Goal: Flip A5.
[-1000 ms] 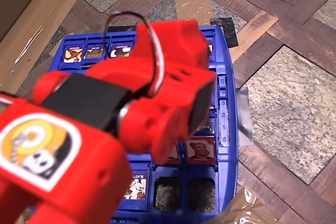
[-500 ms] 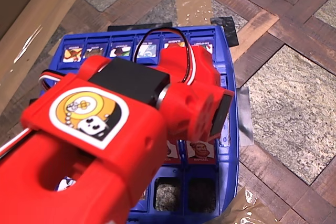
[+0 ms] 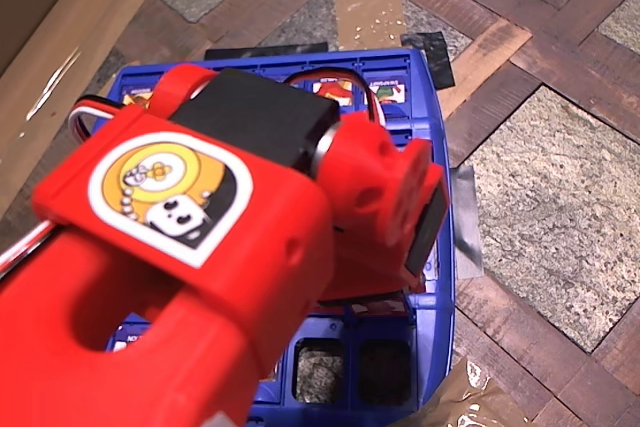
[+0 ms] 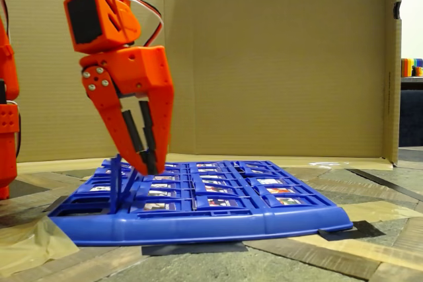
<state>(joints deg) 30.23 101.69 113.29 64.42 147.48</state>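
Note:
The blue game board (image 3: pixel 441 247) lies on the floor with rows of small portrait tiles. My red arm (image 3: pixel 250 227) covers most of it in the overhead view, and A5 is hidden beneath it there. In the fixed view my gripper (image 4: pixel 151 165) points down at the left part of the board (image 4: pixel 264 222). Its fingers (image 4: pixel 132 133) meet at the tips with nothing between them. The tips hang just right of an upright blue tile (image 4: pixel 117 183) seen edge-on. I cannot tell whether that tile is A5 or whether the tips touch it.
Two empty slots (image 3: pixel 352 367) show in the board's bottom row in the overhead view. Tape patches (image 3: pixel 468 222) hold the board to the patterned floor. A cardboard wall (image 4: pixel 277 64) stands behind the board in the fixed view.
The arm has swung further over the board and lowered. It now covers the red-bordered man's portrait tile that showed near the lower right of the board.

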